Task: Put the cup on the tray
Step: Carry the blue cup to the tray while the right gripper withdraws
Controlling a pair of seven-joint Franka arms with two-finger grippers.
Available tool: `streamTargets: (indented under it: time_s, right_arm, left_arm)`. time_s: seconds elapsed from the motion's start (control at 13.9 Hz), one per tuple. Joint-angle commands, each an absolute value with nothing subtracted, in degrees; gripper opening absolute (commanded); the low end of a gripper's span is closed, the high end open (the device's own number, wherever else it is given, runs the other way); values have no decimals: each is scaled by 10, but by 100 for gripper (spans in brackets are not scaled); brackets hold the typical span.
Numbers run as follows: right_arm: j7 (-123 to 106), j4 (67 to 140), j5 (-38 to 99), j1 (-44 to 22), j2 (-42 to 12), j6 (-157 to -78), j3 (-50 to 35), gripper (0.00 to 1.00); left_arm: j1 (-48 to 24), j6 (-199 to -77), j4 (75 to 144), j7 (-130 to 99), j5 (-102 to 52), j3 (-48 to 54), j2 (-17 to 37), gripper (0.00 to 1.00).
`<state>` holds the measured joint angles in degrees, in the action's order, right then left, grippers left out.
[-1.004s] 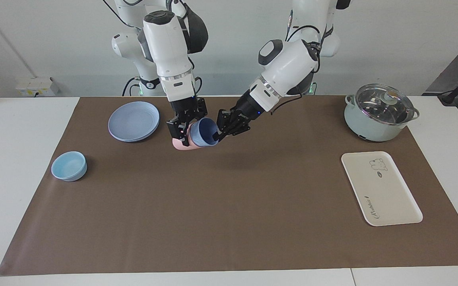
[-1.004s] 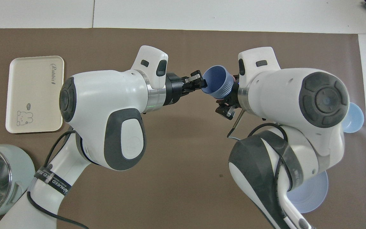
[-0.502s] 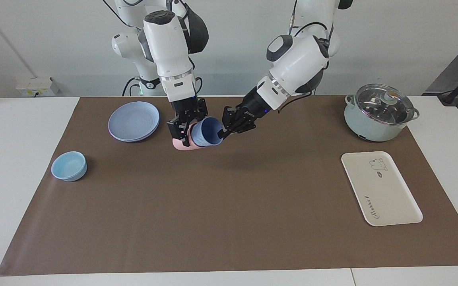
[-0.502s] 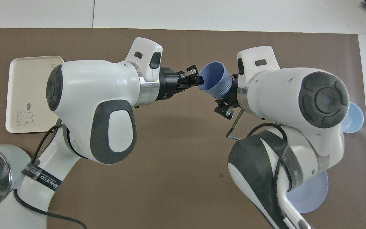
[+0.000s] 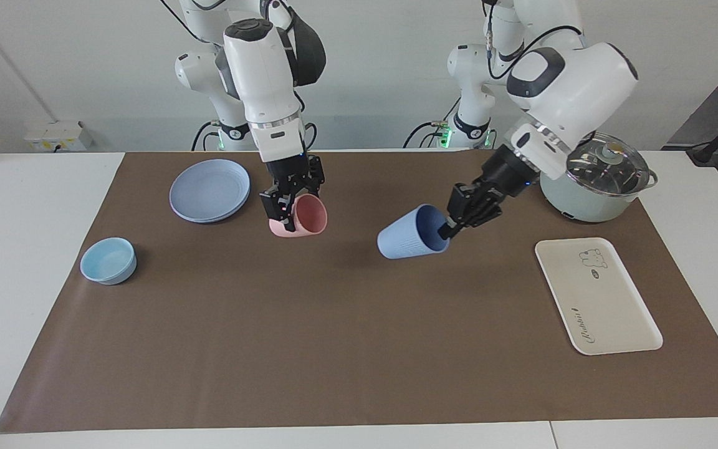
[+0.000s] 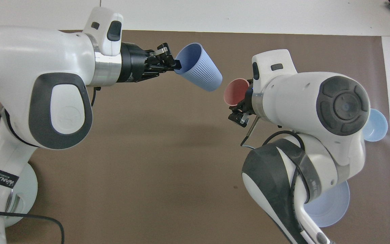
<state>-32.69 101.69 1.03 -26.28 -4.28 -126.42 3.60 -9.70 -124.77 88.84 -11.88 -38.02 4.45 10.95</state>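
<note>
With the left claw [image 5: 445, 231] pinching the rim of the light, stiff cup [image 5: 410, 233], tilted above the desk [image 5: 334, 324], keep that rim grip firm; the right claw [image 5: 284, 212] grips the pink cup [image 5: 309, 216].

One camera faces the robots from high across the table [image 5: 359, 374]; another looks steeply down above them.

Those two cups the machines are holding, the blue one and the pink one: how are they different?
The blue cup is periwinkle with a ribbed outer wall; the pink cup is salmon and looks smooth. The blue cup hangs in the air over the brown mat, pinched at its rim by the left gripper; the pink cup, in the right gripper, is also held up in the air. Both are small, handleless, tapered tumblers of similar size, both tipped on their sides.
</note>
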Motion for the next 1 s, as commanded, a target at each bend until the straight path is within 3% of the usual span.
streamTargets:
  time_s: [0.0,0.36,0.65,0.93]
  right_arm:
    - [-319,1018,38,-223,-52,-1302,34,0]
    - [-442,1070,238,-152,-49,-1395,34,0]
    - [-656,1088,463,-83,-68,-1404,34,0]
    - [-847,1091,658,-43,-114,-1406,34,0]
  left_arm:
    - [-15,-1207,903,-4,-367,48,93,0]
    - [111,-1218,960,220,-349,47,76,0]
    - [174,-1325,1079,398,-346,46,50,0]
    - [212,-1425,1135,510,-346,46,64,0]
